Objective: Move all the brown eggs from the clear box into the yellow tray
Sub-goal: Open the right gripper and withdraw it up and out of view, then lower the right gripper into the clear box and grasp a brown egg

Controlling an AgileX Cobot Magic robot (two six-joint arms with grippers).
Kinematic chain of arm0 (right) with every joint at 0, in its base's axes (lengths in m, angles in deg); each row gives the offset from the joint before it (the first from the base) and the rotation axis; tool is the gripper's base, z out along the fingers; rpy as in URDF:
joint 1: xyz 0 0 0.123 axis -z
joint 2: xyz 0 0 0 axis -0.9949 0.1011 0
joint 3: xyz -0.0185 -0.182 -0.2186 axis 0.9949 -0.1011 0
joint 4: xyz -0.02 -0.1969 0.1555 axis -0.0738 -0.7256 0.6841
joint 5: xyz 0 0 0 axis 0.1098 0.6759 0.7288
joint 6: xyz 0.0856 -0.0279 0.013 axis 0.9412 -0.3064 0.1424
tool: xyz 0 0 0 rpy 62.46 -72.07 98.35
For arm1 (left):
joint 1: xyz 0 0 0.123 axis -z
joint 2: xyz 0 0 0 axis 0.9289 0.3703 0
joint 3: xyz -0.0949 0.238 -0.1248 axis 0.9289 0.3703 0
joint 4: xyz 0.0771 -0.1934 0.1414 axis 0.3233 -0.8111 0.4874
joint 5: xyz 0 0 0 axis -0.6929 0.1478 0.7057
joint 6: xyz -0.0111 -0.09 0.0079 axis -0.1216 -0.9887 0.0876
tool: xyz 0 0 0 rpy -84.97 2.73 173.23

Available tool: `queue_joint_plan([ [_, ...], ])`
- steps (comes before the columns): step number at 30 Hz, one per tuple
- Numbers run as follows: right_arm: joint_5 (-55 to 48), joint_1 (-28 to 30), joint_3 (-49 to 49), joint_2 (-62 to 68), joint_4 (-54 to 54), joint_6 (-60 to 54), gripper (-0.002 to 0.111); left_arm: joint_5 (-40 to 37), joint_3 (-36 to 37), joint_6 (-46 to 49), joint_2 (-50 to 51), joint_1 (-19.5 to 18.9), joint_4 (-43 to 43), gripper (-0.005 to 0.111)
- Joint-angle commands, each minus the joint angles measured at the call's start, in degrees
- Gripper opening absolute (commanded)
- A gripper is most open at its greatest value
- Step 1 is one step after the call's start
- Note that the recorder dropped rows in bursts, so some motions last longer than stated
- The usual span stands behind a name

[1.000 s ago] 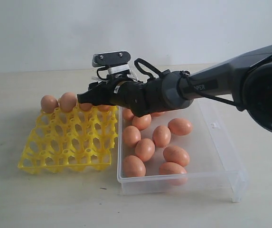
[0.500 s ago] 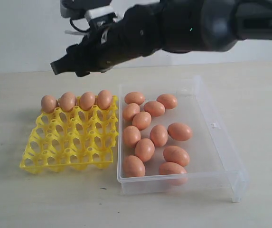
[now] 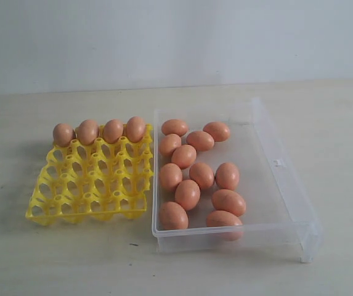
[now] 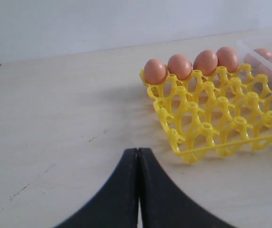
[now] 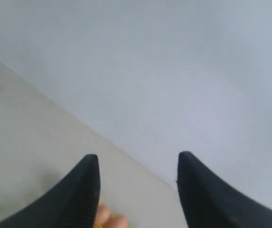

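Observation:
The yellow tray (image 3: 84, 198) lies on the left, with brown eggs (image 3: 112, 131) filling its back row and the other cups bare. Touching its right side, the clear box (image 3: 282, 185) holds several loose brown eggs (image 3: 187, 194). Neither arm shows in the exterior view. In the left wrist view my left gripper (image 4: 138, 151) is shut on nothing, low over the table and short of the tray (image 4: 207, 128) and its egg row (image 4: 180, 66). My right gripper (image 5: 138, 159) is open and empty, facing the wall, with a blurred egg top (image 5: 103, 216) at the frame edge.
A pale tabletop (image 3: 53, 259) surrounds tray and box, with a plain wall (image 3: 176, 43) behind. The box's latch tab (image 3: 279, 163) sits on its right wall. A corner of the box (image 4: 261, 54) shows beyond the tray in the left wrist view.
The right arm, which reached across to the tray's back row, has risen and left the exterior view. A fourth egg stands in that row. Two eggs in the box have shifted slightly.

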Motion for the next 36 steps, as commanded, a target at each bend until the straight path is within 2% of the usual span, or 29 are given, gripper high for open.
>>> queue_joint_plan([
  [1, -16.7, 0.7, 0.1, -0.4, 0.3, -1.1, 0.048, 0.3, -0.2, 0.0, -0.3, 0.2, 0.1, 0.000],
  [5, -26.5, 4.6, 0.1, 0.1, 3.5, -4.1, 0.048, 0.3, -0.2, 0.0, -0.3, 0.2, 0.1, 0.000],
  [7, -29.3, 8.7, 0.1, 1.3, 5.4, -6.8, 0.047, 0.3, -0.2, 0.0, -0.3, 0.2, 0.1, 0.000],
  [12, -30.3, 19.9, 0.1, 9.9, 24.7, -19.2, 0.023, 0.3, -0.2, 0.0, -0.3, 0.2, 0.1, 0.000],
  [17, -30.2, 26.8, 0.1, 26.5, 36.4, -25.1, 0.023, 0.3, -0.2, 0.0, -0.3, 0.2, 0.1, 0.000],
  [20, -28.8, 28.1, 0.1, 33.2, 42.0, -25.7, 0.023, 0.3, -0.2, 0.0, -0.3, 0.2, 0.1, 0.000],
  [22, -26.3, 28.1, 0.1, 36.0, 47.2, -29.2, 0.026, 0.3, -0.2, 0.0, -0.3, 0.2, 0.1, 0.000],
  [26, -23.7, 28.5, 0.1, 38.7, 47.4, -30.7, 0.048, 0.3, -0.2, 0.0, -0.3, 0.2, 0.1, 0.000],
  [28, -21.5, 29.5, 0.1, 38.9, 47.4, -30.7, 0.055, 0.3, -0.2, 0.0, -0.3, 0.2, 0.1, 0.000],
  [36, -17.8, 33.6, 0.2, 38.9, 48.4, -30.7, 0.057, 0.3, -0.2, 0.0, -0.3, 0.2, 0.1, 0.000],
])
